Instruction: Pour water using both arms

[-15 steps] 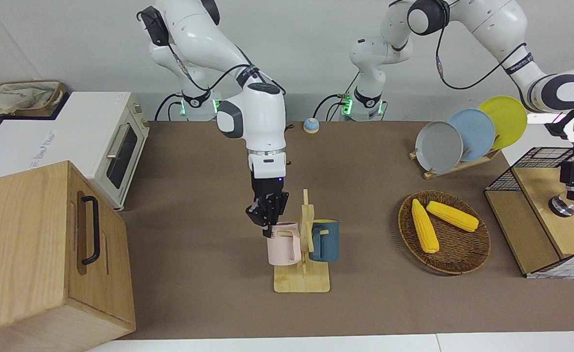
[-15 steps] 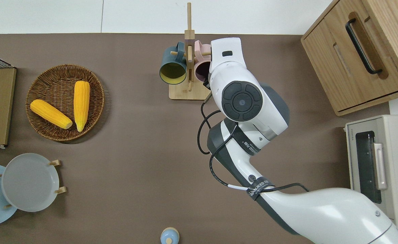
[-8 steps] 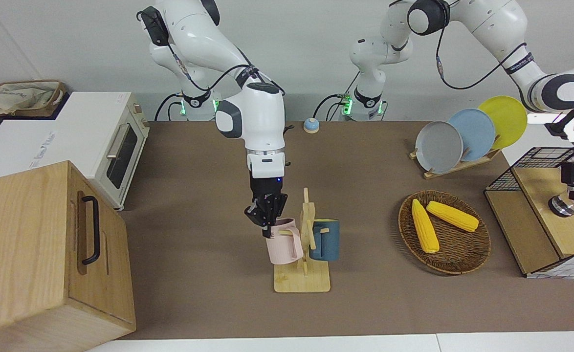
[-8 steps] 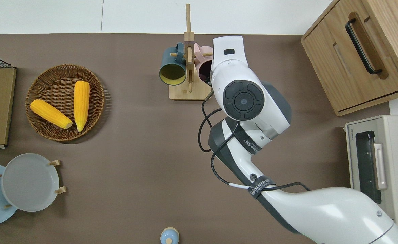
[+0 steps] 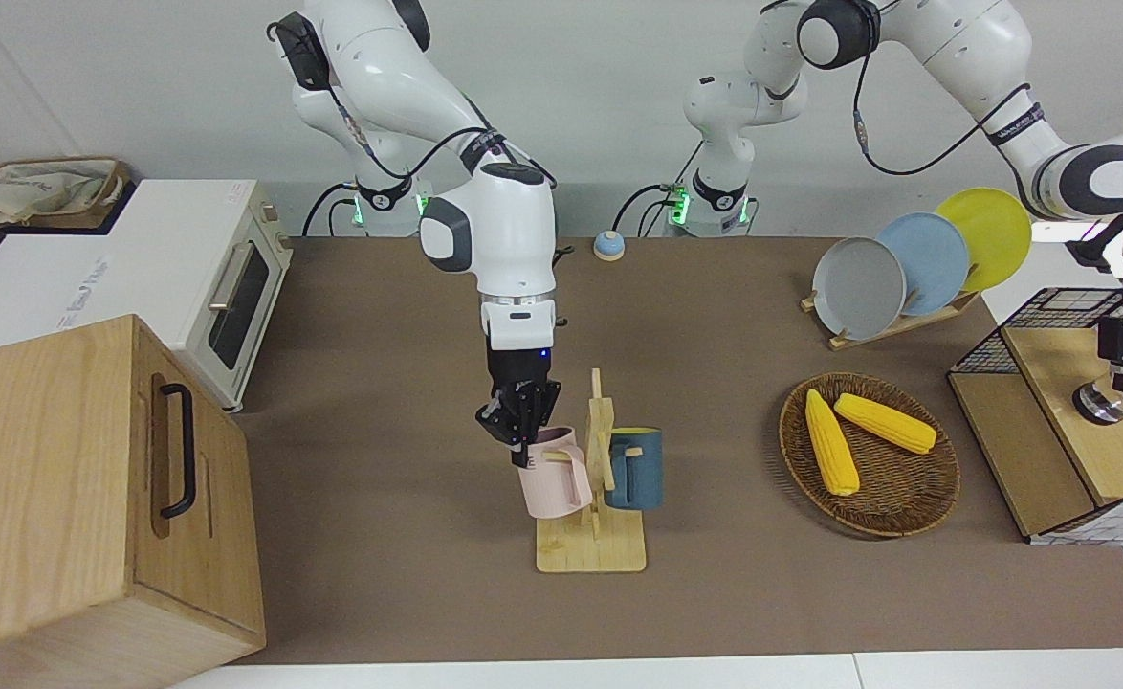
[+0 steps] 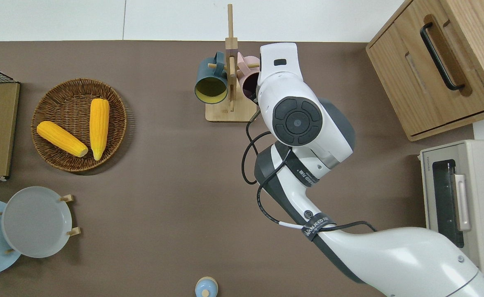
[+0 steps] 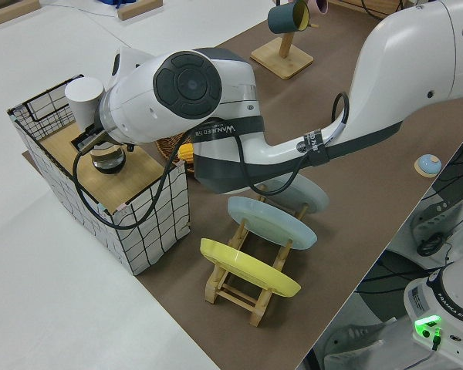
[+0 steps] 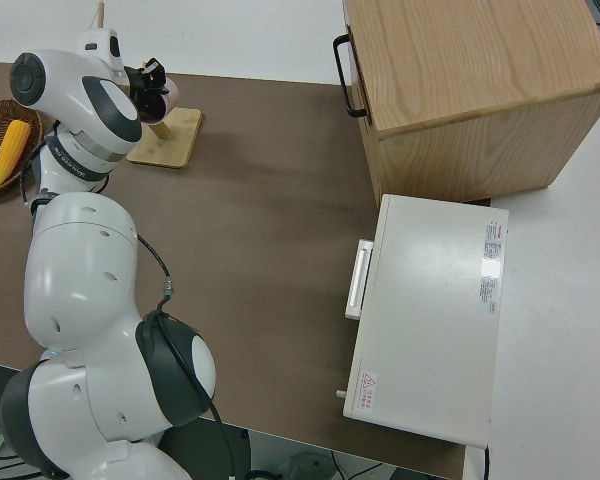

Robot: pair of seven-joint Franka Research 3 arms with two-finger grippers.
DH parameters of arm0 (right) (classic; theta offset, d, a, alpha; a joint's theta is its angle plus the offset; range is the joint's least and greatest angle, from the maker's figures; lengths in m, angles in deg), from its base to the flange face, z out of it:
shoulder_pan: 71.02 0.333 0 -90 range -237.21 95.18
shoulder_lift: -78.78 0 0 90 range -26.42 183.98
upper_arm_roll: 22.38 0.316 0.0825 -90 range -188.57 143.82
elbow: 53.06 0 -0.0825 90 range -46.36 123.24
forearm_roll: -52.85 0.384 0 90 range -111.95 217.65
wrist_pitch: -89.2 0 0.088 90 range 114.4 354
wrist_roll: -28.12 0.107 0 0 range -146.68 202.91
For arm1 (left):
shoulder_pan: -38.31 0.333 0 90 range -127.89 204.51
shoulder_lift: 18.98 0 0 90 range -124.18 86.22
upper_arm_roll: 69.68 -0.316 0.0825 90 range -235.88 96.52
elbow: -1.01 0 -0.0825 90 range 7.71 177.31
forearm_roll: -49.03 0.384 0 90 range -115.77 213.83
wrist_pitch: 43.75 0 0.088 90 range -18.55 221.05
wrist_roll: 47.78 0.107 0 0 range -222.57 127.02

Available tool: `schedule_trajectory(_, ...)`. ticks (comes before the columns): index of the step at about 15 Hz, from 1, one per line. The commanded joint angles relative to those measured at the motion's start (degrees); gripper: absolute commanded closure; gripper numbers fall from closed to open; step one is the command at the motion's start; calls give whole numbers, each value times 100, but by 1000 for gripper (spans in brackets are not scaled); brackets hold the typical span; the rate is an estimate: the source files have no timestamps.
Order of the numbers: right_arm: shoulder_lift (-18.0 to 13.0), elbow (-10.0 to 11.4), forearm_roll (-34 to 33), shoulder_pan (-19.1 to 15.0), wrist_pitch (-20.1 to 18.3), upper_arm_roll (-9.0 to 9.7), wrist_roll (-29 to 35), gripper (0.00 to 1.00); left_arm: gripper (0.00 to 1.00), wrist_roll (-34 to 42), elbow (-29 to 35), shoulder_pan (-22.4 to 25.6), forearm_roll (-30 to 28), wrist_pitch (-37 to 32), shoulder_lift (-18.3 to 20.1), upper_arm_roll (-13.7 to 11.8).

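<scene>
Pink mug (image 5: 555, 474) hangs tilted on the wooden rack (image 5: 592, 522), toward the tabletop (image 5: 408, 536) edge farthest from the robots, roughly mid-length; blue mug (image 5: 634, 470) hangs on the rack's opposite peg, toward the left arm's end. Right gripper (image 5: 521, 428) sits at the pink mug's rim, jaws closed on the rim wall, one finger seemingly inside the mouth; overhead view mostly hides this under the wrist (image 6: 279, 68). Judgement: mug looks like glazed ceramic, so stiff, smooth, a bit slippery, moderately light when empty, chips if knocked against the rack post. A rim pinch is workable, but the mug can pivot in a narrow grip; the handle still hooks the peg, so it likely has to slide off along the peg before going anywhere else. Tilt suggests it is partly unloaded from the peg. Rack is light and could drag or tip if the handle catches. Left gripper (image 5: 1122, 368) is over the wire-sided box (image 5: 1049, 402) at the left arm's end, right above a small metal-looking vessel (image 5: 1101, 403) on the wooden shelf; cannot tell whether its jaws are open or gripping. That vessel probably is the pour source; hard, smooth, take it by the body or neck. Basket with corn (image 5: 869, 455) and plate rack (image 5: 891, 268) lie between, not involved.
</scene>
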Motion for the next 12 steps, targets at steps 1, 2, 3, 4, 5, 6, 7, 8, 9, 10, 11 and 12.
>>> schedule_trajectory(1, 101, -36, -68, -38, 50, 6, 101, 925, 1000, 106, -98, 46, -102, 47, -82, 51)
schedule_trajectory(2, 101, -28, -68, -47, 50, -2, 101, 923, 1000, 80, -98, 46, -110, 47, -82, 42)
schedule_trajectory(3, 101, -28, -68, -47, 50, -2, 101, 923, 1000, 54, -106, 46, -102, 47, -82, 42)
schedule_trajectory(4, 101, -28, -59, -47, 50, -2, 101, 925, 1000, 36, -106, 37, -102, 47, -73, 51)
schedule_trajectory(5, 92, -28, -59, -47, 50, -11, 101, 925, 1000, 27, -133, 29, -102, 38, -64, 42)
schedule_trajectory(6, 92, -28, -59, -38, 50, -11, 101, 925, 1000, -8, -168, 29, -102, 47, -56, 42)
schedule_trajectory(7, 92, -28, -50, -47, 50, -37, 101, 925, 1000, -43, -211, 29, -102, 38, -56, 42)
schedule_trajectory(8, 92, -28, -50, -47, 50, -38, 101, 927, 1000, -78, -255, 29, -102, 38, -56, 42)
schedule_trajectory(9, 92, -28, -50, -47, 50, -38, 101, 929, 1000, -113, -291, 29, -93, 29, -56, 33)
schedule_trajectory(10, 83, -28, -41, -47, 50, -38, 101, 932, 1000, -157, -300, 20, -93, 29, -47, 33)
schedule_trajectory(11, 74, -28, -41, -47, 50, -38, 101, 934, 1000, -175, -309, 20, -93, 29, -38, 33)
schedule_trajectory(12, 74, -28, -41, -47, 50, -38, 101, 934, 1000, -184, -309, 11, -93, 29, -38, 24)
